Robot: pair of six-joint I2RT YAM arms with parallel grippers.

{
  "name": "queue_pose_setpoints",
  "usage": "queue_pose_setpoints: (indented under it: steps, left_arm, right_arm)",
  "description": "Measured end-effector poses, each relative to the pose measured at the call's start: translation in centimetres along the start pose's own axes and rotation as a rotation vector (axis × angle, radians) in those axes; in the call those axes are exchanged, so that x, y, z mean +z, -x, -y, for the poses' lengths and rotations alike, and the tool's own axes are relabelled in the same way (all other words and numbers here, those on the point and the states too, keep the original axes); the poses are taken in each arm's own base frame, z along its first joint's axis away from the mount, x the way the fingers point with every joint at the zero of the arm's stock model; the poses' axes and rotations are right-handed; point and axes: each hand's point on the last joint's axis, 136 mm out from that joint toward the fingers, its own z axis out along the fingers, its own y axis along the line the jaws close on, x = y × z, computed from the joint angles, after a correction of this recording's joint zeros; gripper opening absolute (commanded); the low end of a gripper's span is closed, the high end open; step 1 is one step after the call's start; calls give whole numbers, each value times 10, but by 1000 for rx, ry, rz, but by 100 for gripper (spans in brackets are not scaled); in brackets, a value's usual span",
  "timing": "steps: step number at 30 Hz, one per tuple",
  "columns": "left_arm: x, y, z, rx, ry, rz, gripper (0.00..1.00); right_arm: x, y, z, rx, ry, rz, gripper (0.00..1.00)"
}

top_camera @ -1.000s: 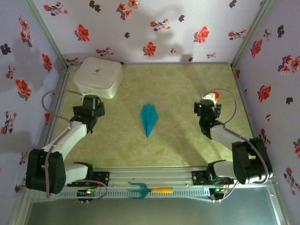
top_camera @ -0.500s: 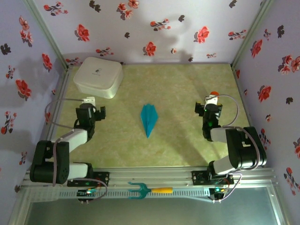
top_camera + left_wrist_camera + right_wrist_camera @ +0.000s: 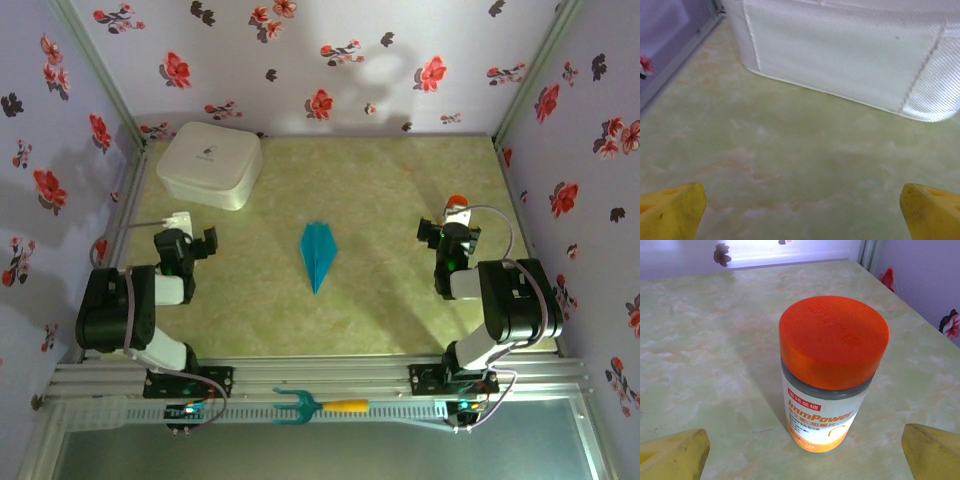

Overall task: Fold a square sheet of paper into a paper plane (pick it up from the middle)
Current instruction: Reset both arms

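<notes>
1. There's the plane (image 3: 318, 255), flat in the middle of the desk (image 3: 400, 300), sharp tip toward the arms, well apart from both hands.
2. Over to the left hand (image 3: 800, 210): released, fingers spread wide, nothing between them, with the white box (image 3: 850, 50) near ahead.
3. And the right hand (image 3: 447, 228) is released too, fingers wide, the bottle (image 3: 832, 370) upright ahead and untouched.

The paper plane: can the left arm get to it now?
Probably yes. The paper plane lies alone; bare table separates it from the open left pincer, which faces the white box.
</notes>
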Motion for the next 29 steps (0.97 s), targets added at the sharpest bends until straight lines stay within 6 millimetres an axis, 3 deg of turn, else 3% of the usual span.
queue_pose_setpoints:
  steps: [7, 29]
  left_arm:
    - [3, 14, 0, -16, 0, 38, 100]
    - [3, 15, 1, -16, -1, 39, 100]
  right_arm:
    - [0, 0, 1, 8, -2, 0, 99]
    - [0, 0, 1, 11, -4, 0, 99]
